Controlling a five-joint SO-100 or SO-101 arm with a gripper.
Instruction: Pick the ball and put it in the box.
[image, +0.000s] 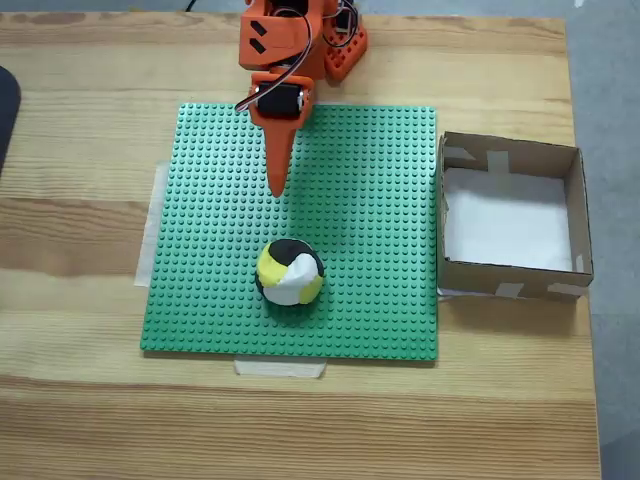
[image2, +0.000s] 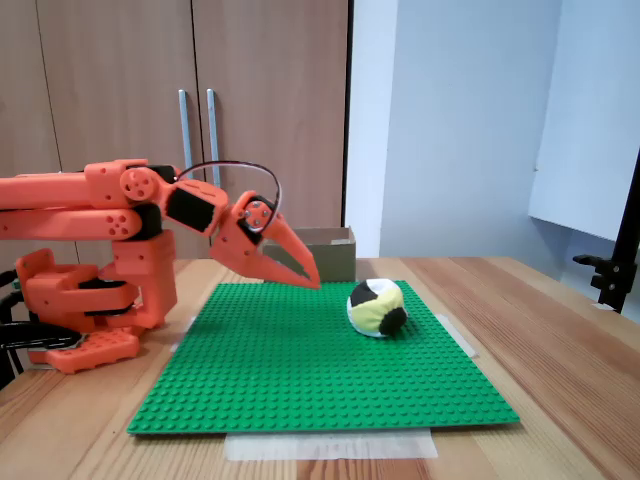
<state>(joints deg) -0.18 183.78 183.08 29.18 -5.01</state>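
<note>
Soft yellow, white and black ball (image: 290, 272) sits whole.

ball (image: 290, 272): soft cloth | box (image: 573, 215): matt cardboard | baseplate (image: 370, 200): studded plastic | table (image: 90, 200): wood

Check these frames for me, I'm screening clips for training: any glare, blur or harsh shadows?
In the fixed view from above, even light, a soft shadow beside the ball, the box floor bright but readable. In the fixed view from the side, the ball and gripper are sharp, no glare.
</note>
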